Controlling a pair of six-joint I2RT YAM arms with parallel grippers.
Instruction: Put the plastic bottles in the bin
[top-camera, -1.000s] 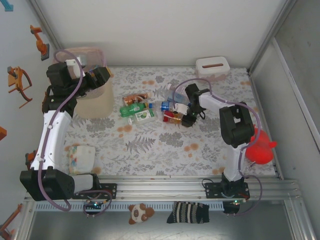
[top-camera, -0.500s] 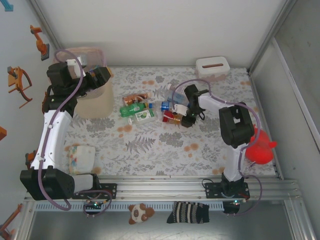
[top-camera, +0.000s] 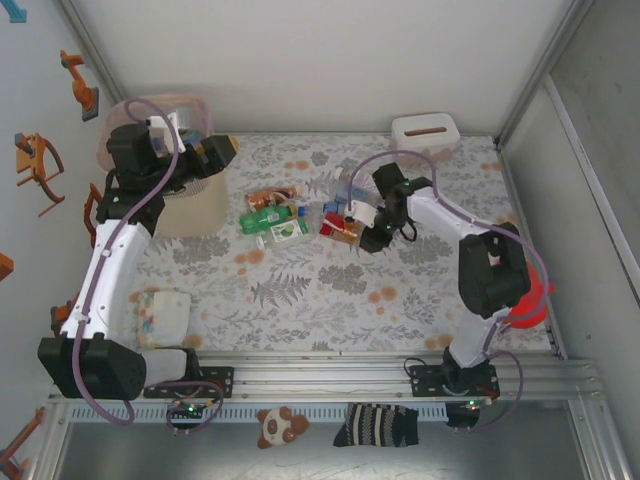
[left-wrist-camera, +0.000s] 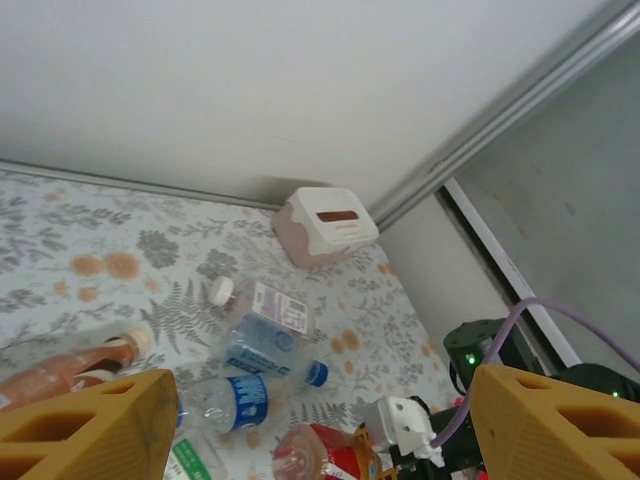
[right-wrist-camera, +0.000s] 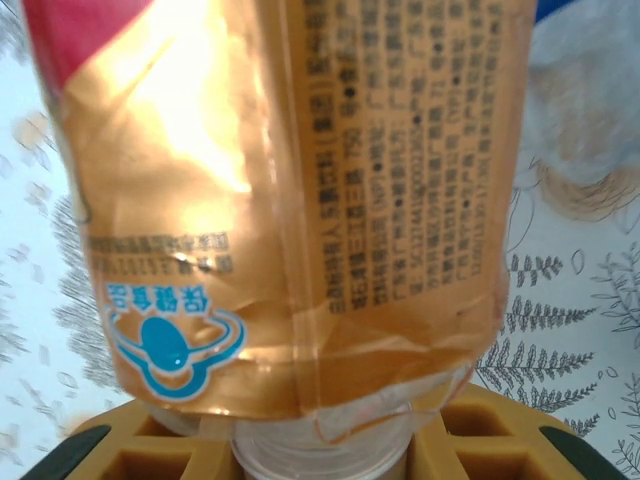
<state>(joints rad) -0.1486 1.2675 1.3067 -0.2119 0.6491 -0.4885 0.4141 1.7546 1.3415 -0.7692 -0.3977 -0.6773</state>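
Bottle duty on the floral desk (top-camera: 320, 290): my right pincer (top-camera: 358, 232) clamps a red-and-gold-labelled bottle (right-wrist-camera: 300, 200) near its neck; my left pincer (top-camera: 222, 150) hangs, fingers apart, beside the bin (top-camera: 195, 212)

Bright, even, diffuse light fills the top view; shadows on the desk (top-camera: 330, 290) are faint. In the right wrist view the bottle (right-wrist-camera: 300, 200) looms soft-focused, glare on its gold label toward 10 o'clock.

The gold label (right-wrist-camera: 300, 200) on one bottle (right-wrist-camera: 312, 455) bears upside-down Chinese print, the large blue characters sharp enough to read.
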